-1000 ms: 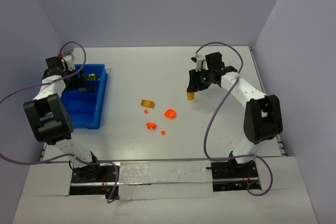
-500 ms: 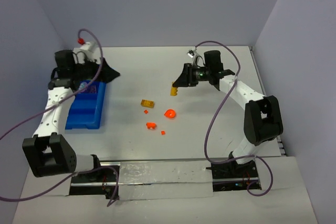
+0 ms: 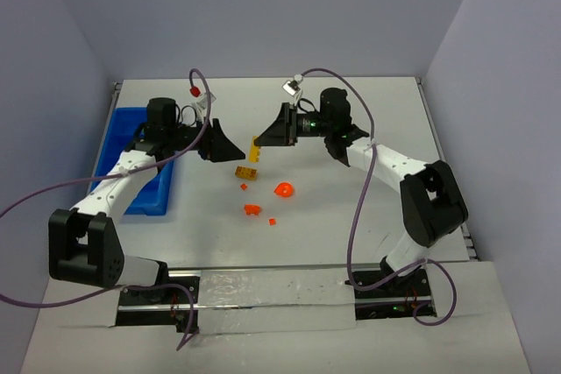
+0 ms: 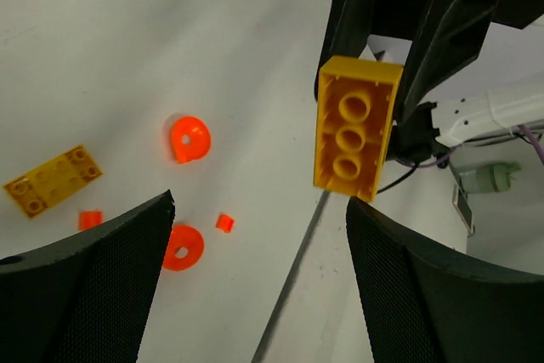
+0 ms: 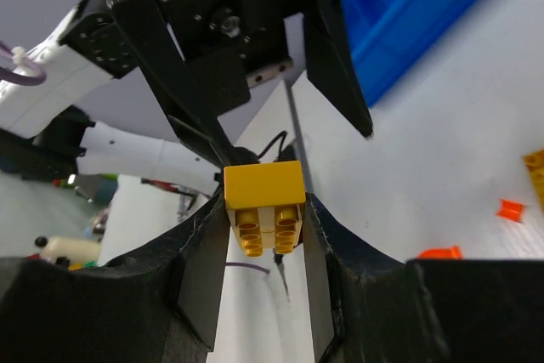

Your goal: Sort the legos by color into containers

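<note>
Holding a yellow brick in mid-air, the right fingers are clamped on its sides above the counter, well apart from the tray at the far left. The left fingers are spread wide and empty, pointed at the brick from near by, so this looks like a hand-over about to happen rather than a drop. The sorting seems partway at best. What already lies in the tray cannot be told, because the left arm crosses it and its compartments barely show. Loose on the counter below the two sets of fingers are a flat yellow plate and four orange bits, none yet sorted. Little blocks the path, but the two sets of fingers are close together, purple cables loop beside both arms, and a fumbled brick would likely land among the loose pieces.
</note>
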`<state>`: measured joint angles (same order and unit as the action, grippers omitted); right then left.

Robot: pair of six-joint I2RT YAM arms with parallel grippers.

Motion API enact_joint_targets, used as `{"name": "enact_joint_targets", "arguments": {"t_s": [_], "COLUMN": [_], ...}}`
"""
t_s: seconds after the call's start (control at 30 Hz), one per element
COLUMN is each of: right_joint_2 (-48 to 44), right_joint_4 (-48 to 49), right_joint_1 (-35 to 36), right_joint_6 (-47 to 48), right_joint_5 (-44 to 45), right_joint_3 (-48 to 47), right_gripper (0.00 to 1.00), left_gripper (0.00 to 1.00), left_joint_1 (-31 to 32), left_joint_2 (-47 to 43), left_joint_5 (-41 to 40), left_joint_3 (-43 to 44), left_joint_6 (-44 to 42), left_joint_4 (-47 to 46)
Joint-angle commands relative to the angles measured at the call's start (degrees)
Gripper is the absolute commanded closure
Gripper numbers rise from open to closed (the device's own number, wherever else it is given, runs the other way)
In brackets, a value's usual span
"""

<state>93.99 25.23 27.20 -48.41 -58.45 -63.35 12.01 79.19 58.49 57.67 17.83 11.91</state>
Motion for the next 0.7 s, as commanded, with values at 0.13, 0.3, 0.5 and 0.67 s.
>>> {"name": "enact_joint_targets", "arguments": {"t_s": [0.13, 0.3, 0.5, 0.67], "right_joint_2": [1.1, 1.7, 1.4, -0.9], "right_joint_4": [7.6, 7.9, 12.0, 10.4], "right_joint_1": [1.9, 2.3, 2.3, 1.7], "right_joint_6": [-4.3, -4.1, -6.2, -3.3], "right_joint_5": [-2.5, -3.1, -5.0, -5.7], "right_joint_3": [-3.0, -2.8, -1.5, 0.7], "right_gripper": [1.00, 1.00, 1.00, 1.00], "left_gripper": [0.13, 0.17, 0.17, 0.16], "left_joint_1": [1.9, 2.1, 1.3, -1.0], "left_joint_2": [0.9, 0.6, 0.4, 0.2], "left_joint_5": [12.4, 15.0, 12.5, 13.6], "left_joint_3": [-0.9, -1.1, -0.1, 1.8], "left_joint_6": [7.4, 8.5, 4.4, -1.6], "left_joint_4": [-11.3, -14.0, -8.7, -3.3]}}
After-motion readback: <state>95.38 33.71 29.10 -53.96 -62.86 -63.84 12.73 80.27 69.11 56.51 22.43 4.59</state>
